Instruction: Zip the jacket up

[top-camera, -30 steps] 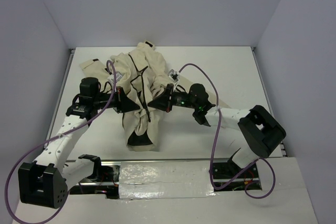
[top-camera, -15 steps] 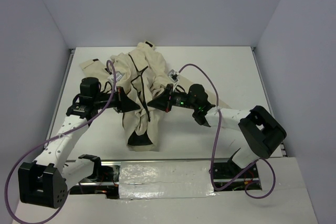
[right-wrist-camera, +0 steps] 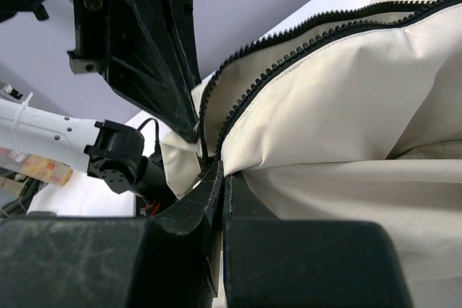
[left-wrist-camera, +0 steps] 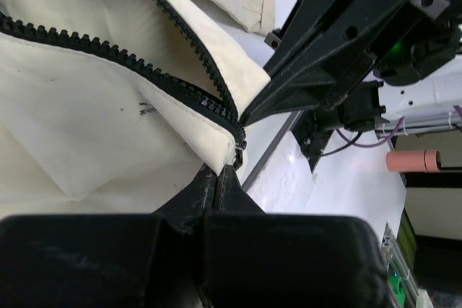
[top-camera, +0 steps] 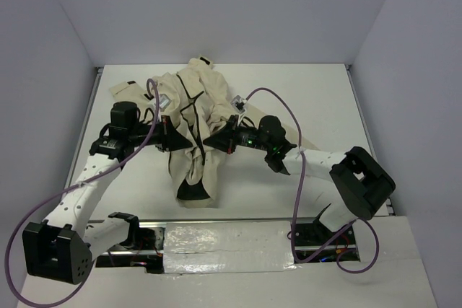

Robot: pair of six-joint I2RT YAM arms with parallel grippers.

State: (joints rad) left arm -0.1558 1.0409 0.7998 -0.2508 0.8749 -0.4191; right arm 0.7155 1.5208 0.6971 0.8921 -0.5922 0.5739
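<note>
From above, the jacket (top-camera: pixel 189 117) lies crumpled mid-frame on the white table (top-camera: pixel 325 95), with pale walls around it and purple cables (top-camera: pixel 278 102) looping over my arms. My left gripper (top-camera: pixel 184 147) and right gripper (top-camera: pixel 209 143) meet at its front.

Left wrist: I'm clenched on the hem at the zipper (left-wrist-camera: pixel 108 59) end, and the other gripper crowds the upper right.

Right wrist: I'm pinched on cream cloth beside open teeth.

No readable txt, nos. or logos; pale wrist camera on left gripper maybe printed, too blurry.
</note>
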